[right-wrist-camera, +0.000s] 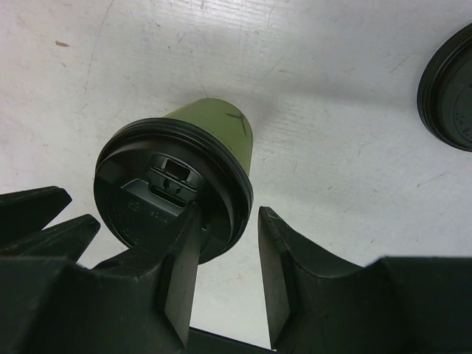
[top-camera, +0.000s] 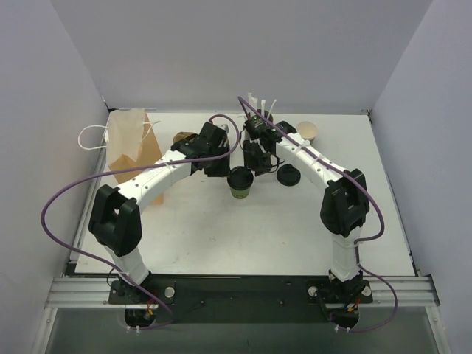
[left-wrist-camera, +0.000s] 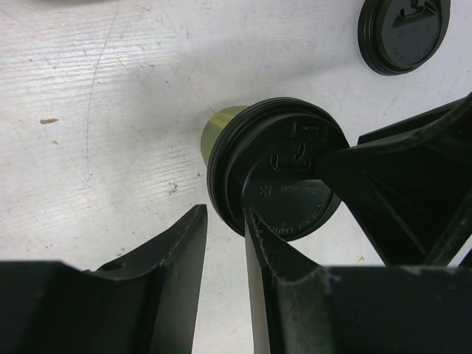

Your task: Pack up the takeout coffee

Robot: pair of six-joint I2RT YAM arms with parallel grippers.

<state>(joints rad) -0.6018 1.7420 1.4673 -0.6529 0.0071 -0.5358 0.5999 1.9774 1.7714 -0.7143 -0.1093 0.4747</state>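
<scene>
The takeout coffee [top-camera: 240, 182], a small green cup with a black lid, stands upright mid-table. My left gripper [top-camera: 221, 168] hovers at its left and my right gripper [top-camera: 258, 164] at its right. In the left wrist view the lid [left-wrist-camera: 276, 177] lies just beyond the left gripper [left-wrist-camera: 225, 214], whose right fingertip [left-wrist-camera: 269, 258] overlaps the rim. Bare table shows between the jaws. In the right wrist view the right gripper [right-wrist-camera: 229, 212] is open, its left finger [right-wrist-camera: 181, 258] lying over the lid [right-wrist-camera: 147, 184]. The green wall [right-wrist-camera: 217, 125] shows behind.
A loose black lid [top-camera: 287, 175] lies just right of the cup. The brown paper bag [top-camera: 133, 144] stands at the far left. A grey straw holder [top-camera: 258, 110] and an unlidded beige cup [top-camera: 306, 133] sit at the back.
</scene>
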